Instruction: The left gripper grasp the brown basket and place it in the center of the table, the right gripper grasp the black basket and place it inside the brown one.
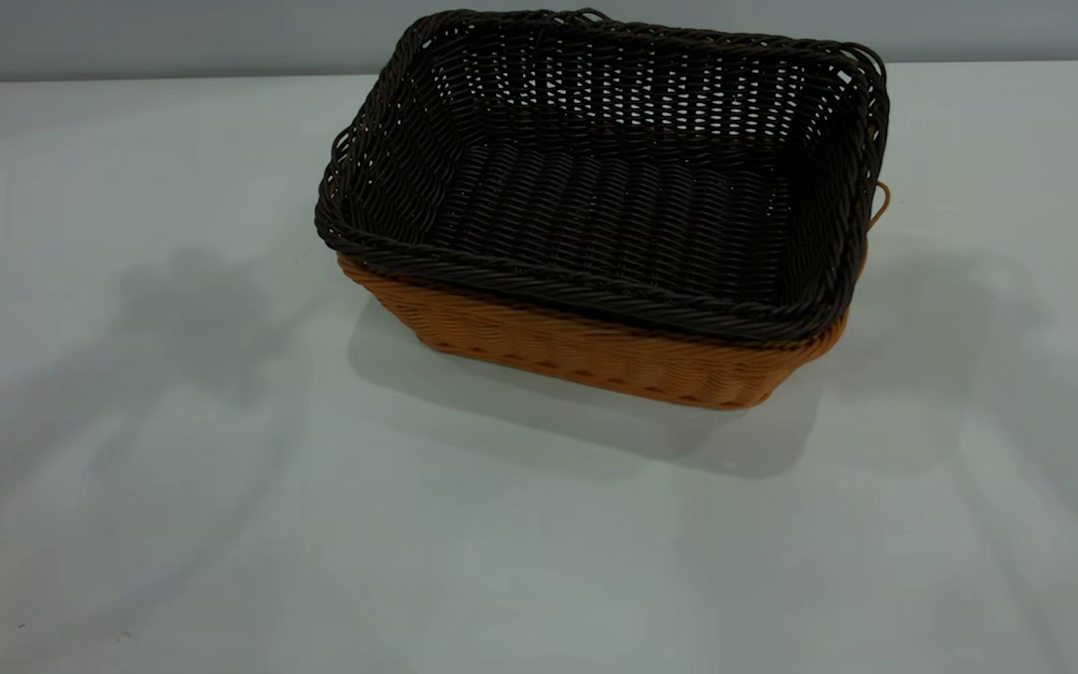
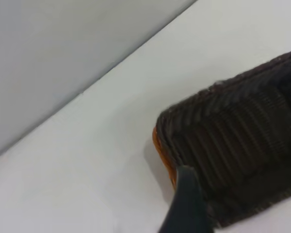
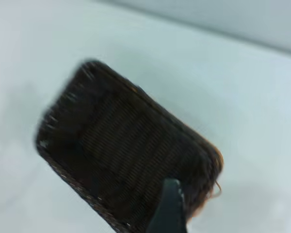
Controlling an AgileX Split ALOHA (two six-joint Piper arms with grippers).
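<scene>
Black basket (image 1: 614, 201) nested inside brown basket (image 1: 595, 351) on table (image 1: 127, 515); claw states apparently unreadable, no writing seen.

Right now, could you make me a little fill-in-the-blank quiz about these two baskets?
1. The black basket sits ____ the brown basket.
2. The brown basket rests on the ____.
3. Inside, the black basket is ____.
4. Seen in the exterior view, the number of grippers touching the baskets is ____.

Missing words: inside; table; empty; zero.
</scene>
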